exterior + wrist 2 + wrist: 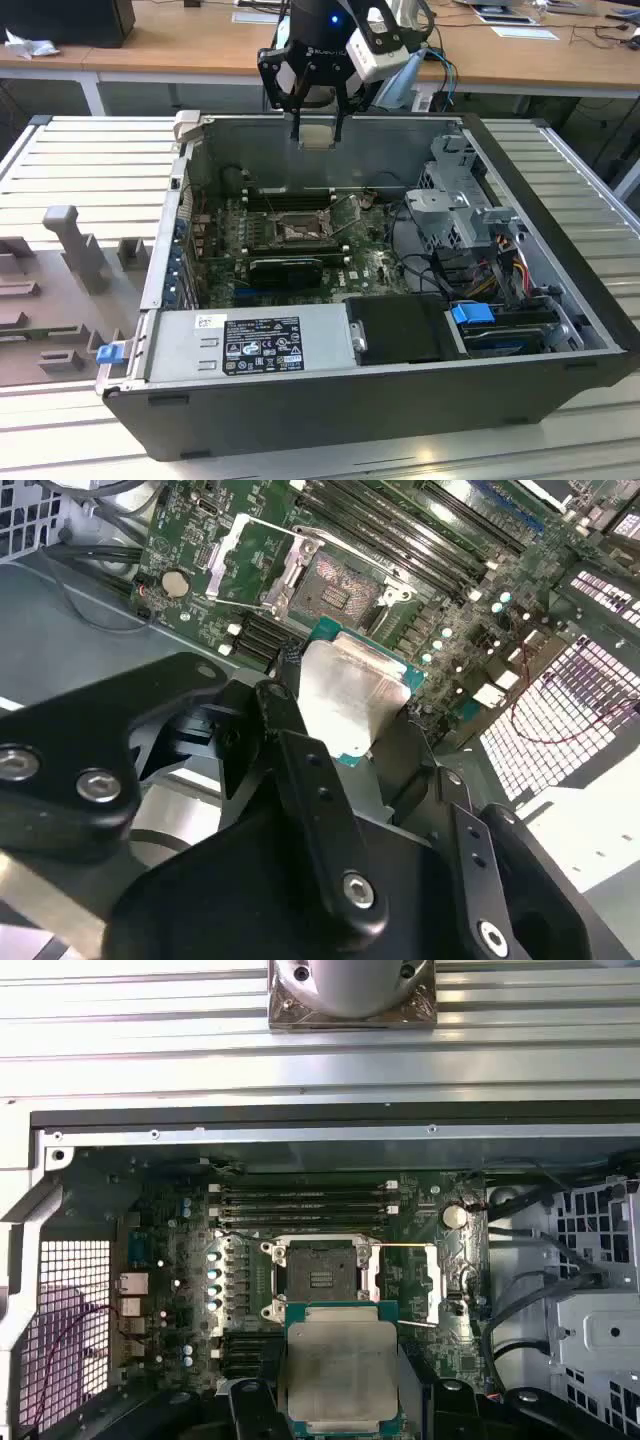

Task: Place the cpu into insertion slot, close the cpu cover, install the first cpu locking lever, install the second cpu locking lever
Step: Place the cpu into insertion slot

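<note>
My gripper (pixel 315 133) hangs over the inside of the open computer case, shut on the cpu (pixel 315 136), a pale silver square chip. In both wrist views the cpu (pixel 345 695) (pixel 340 1370) sits flat between the black fingers (pixel 285 715). The insertion slot (pixel 295 232) (pixel 335 585) (pixel 320 1278) lies lower down on the green board, dark, bare and uncovered. The cpu cover (pixel 213 570) (pixel 372 1278) is swung open to one side of the slot. Thin wire levers (pixel 400 1246) stand unlatched beside it.
Long black memory slots (pixel 305 1200) run along the slot's far side. A black card (pixel 285 268) lies on its near side. A power supply (pixel 250 345) and a drive cage (pixel 460 200) with cables occupy the case's front and the exterior view's right. Grey fixtures (pixel 75 245) stand outside, left.
</note>
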Action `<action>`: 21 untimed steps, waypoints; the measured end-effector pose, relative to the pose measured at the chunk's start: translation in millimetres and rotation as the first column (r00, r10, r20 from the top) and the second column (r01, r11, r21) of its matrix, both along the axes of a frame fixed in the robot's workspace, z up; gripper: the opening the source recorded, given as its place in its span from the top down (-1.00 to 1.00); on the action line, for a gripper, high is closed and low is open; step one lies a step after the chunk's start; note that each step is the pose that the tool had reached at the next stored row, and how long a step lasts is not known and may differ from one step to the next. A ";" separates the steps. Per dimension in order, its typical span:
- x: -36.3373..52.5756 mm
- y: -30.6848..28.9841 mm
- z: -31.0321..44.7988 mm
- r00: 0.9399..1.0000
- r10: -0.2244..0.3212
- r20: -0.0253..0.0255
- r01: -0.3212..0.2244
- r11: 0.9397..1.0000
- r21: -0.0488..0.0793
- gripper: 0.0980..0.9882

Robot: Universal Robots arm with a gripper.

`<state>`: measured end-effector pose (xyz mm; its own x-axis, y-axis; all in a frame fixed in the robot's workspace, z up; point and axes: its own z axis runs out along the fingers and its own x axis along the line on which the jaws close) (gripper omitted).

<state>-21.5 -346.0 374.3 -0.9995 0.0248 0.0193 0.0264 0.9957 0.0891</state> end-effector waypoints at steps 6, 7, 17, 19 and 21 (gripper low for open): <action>-4.9 0.0 -0.5 0.992 -0.130 0.000 0.130 0.992 0.000 0.02; -4.9 0.0 -0.6 0.988 -0.154 0.000 0.154 0.988 0.000 0.02; -4.9 0.0 -3.3 0.899 -0.438 0.002 0.438 0.899 -0.006 0.02; -4.9 0.0 -3.6 0.880 -0.474 0.002 0.474 0.880 -0.006 0.02; -4.9 0.0 -4.2 0.855 -0.519 0.002 0.519 0.855 -0.006 0.02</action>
<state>-26.4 -346.0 370.1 -0.8413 0.5403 0.0174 0.5397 0.8377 0.0837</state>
